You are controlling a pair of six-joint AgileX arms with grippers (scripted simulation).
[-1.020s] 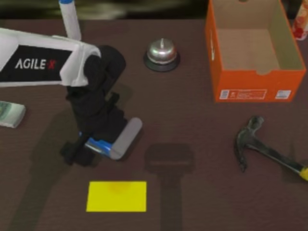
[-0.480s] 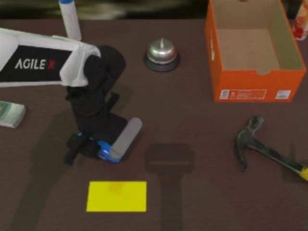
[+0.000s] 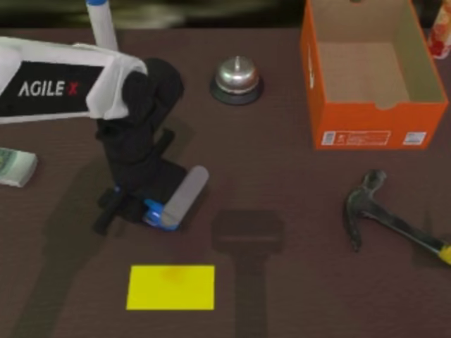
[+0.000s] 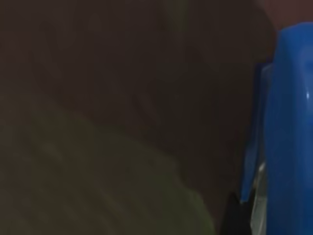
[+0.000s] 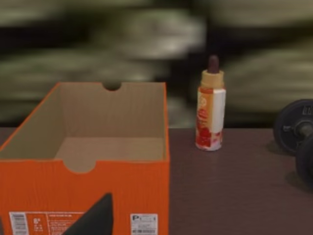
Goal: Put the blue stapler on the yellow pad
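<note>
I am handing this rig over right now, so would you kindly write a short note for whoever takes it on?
Left end effector: down at the blue stapler on the table's left half; the arm hides its fingers, so grip is unconfirmed. The left wrist view is mostly dark, with the stapler's blue body close at one edge.
Right end effector: not in the top view; its wrist camera faces the orange box, only a dark tip showing.
Yellow pad: bare, nearer the camera than the stapler and apart from it.
Done: left arm has reached the stapler.
Left: confirm the grasp, carry the stapler to the pad, set it down, release.
</note>
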